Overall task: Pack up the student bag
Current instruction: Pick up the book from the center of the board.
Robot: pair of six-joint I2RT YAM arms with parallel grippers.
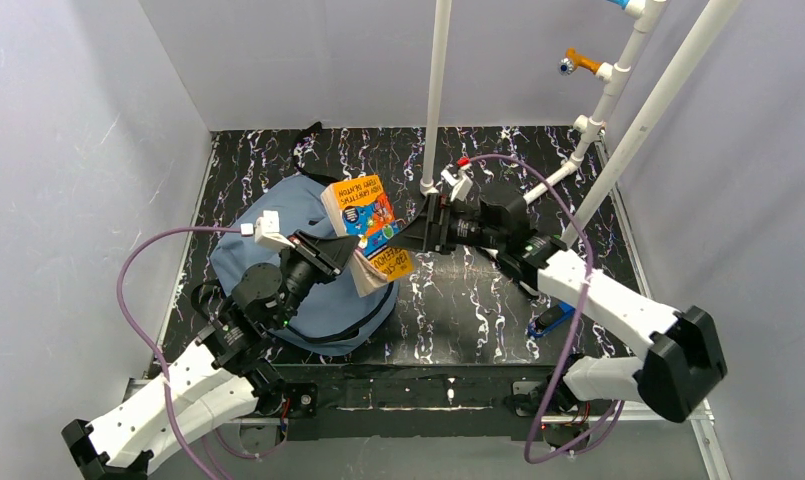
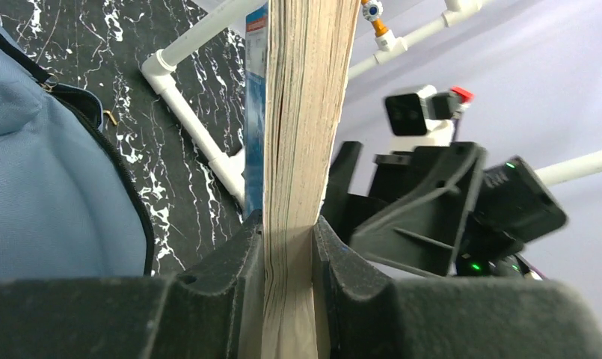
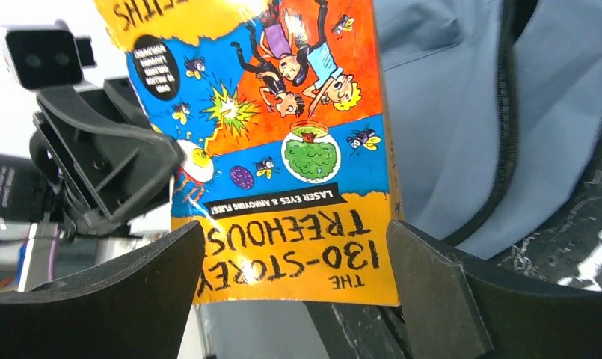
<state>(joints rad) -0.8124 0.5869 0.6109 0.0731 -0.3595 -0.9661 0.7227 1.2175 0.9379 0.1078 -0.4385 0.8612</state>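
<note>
The student bag (image 1: 286, 202) lies flat on the left of the table, slate-blue with black zipper trim. My left gripper (image 1: 350, 256) is shut on a thick paperback book (image 1: 361, 212) with an orange, blue and yellow cover, holding it in the air over the bag's right edge. In the left wrist view the book's page edge (image 2: 305, 112) stands clamped between the fingers (image 2: 238, 262), with the bag (image 2: 51, 187) to the left. My right gripper (image 1: 410, 238) is wide open right beside the book. In the right wrist view the cover (image 3: 283, 149) fills the gap between the spread fingers (image 3: 447, 292).
A white PVC pipe frame (image 1: 438, 90) rises from the back middle of the black marbled table (image 1: 478, 300), with more pipes slanting at the right. A small blue object (image 1: 551, 320) lies near the right arm. Grey walls close in on both sides.
</note>
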